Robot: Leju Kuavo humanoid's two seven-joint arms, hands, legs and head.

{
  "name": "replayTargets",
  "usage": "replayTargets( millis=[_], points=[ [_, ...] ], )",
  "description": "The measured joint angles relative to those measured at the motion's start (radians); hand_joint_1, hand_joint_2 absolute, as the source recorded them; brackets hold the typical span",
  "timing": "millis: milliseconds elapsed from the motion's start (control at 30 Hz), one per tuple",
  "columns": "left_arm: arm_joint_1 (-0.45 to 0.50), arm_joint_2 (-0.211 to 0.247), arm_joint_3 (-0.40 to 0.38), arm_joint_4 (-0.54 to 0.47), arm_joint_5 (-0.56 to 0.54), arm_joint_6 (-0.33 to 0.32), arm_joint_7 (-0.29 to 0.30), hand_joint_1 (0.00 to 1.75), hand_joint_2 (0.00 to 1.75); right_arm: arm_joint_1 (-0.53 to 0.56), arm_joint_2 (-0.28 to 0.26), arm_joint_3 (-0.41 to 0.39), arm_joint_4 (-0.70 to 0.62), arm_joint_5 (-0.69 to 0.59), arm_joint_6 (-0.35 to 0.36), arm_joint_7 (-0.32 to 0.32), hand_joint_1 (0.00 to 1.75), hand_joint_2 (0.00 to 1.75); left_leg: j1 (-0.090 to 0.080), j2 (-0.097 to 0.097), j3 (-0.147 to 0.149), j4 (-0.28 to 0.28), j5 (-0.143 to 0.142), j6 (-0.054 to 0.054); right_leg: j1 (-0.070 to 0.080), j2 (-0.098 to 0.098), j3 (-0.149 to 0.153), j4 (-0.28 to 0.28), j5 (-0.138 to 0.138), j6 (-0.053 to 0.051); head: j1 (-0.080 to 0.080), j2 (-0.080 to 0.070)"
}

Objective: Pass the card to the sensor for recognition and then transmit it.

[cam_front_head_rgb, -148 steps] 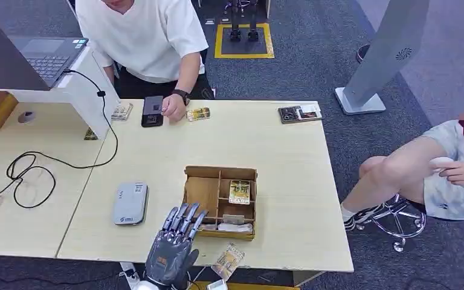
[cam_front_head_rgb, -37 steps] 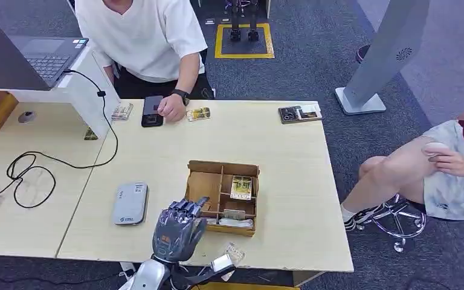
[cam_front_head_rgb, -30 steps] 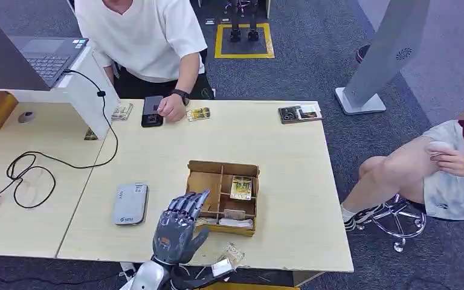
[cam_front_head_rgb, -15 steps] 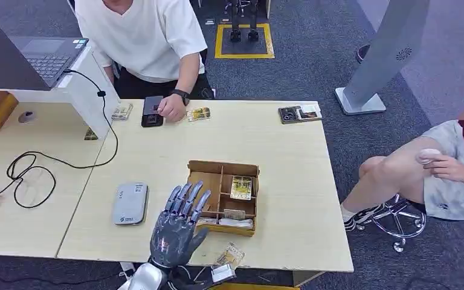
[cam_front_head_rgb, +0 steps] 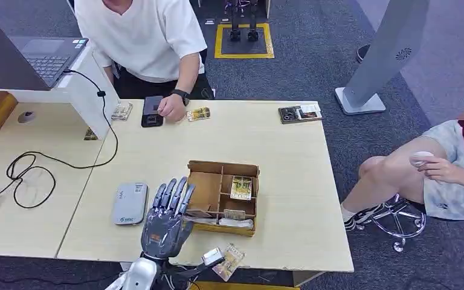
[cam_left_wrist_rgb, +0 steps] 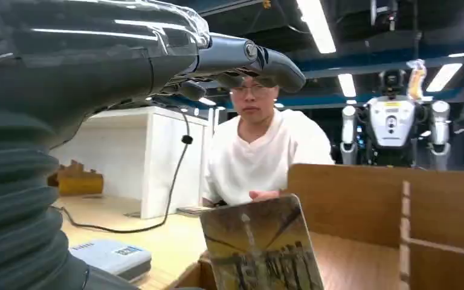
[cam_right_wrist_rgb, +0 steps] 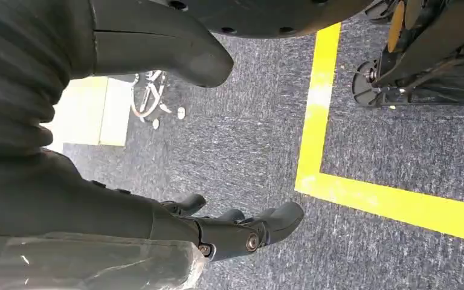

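Note:
My left hand (cam_front_head_rgb: pixel 166 219) hovers over the table's front edge beside the left side of the wooden divided box (cam_front_head_rgb: pixel 220 167), fingers straight and spread. In the left wrist view a picture card (cam_left_wrist_rgb: pixel 260 248) stands tilted in the box (cam_left_wrist_rgb: pixel 368 199) just below my left hand's outstretched fingers (cam_left_wrist_rgb: pixel 260 60); no finger visibly touches it. Another card (cam_front_head_rgb: pixel 240 187) lies in a right compartment. The grey card sensor (cam_front_head_rgb: pixel 130 203) lies left of the hand. A wrapped card (cam_front_head_rgb: pixel 229 261) lies at the table's front edge. My right hand (cam_right_wrist_rgb: pixel 241 232) hangs over the carpet, holding nothing.
A person in a white shirt leans over the far edge, one hand (cam_front_head_rgb: pixel 172 109) beside a black phone (cam_front_head_rgb: pixel 152 111) and loose cards (cam_front_head_rgb: pixel 197 113). A laptop (cam_front_head_rgb: pixel 48 54) and a cable (cam_front_head_rgb: pixel 30 172) are at the left. A seated person (cam_front_head_rgb: pixel 441 175) is at the right.
My left hand's fingers went from curled at the box's left edge to straight and spread, and the hand drifted left toward the sensor. The box sits slightly farther right than at first.

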Motion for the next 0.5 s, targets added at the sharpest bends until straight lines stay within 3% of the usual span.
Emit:
replayTargets(
  millis=[500],
  points=[
    [-0.020,0.002,-0.019,0.031,0.000,0.003,-0.054,0.00,1.75,0.000,-0.003,0.000,0.000,0.000,-0.002,0.000,0.00,1.75,0.000,0.000,0.001,0.000,0.000,0.000,0.000,0.000,0.002,0.000,0.000,0.000,0.000,0.000]
  ],
)
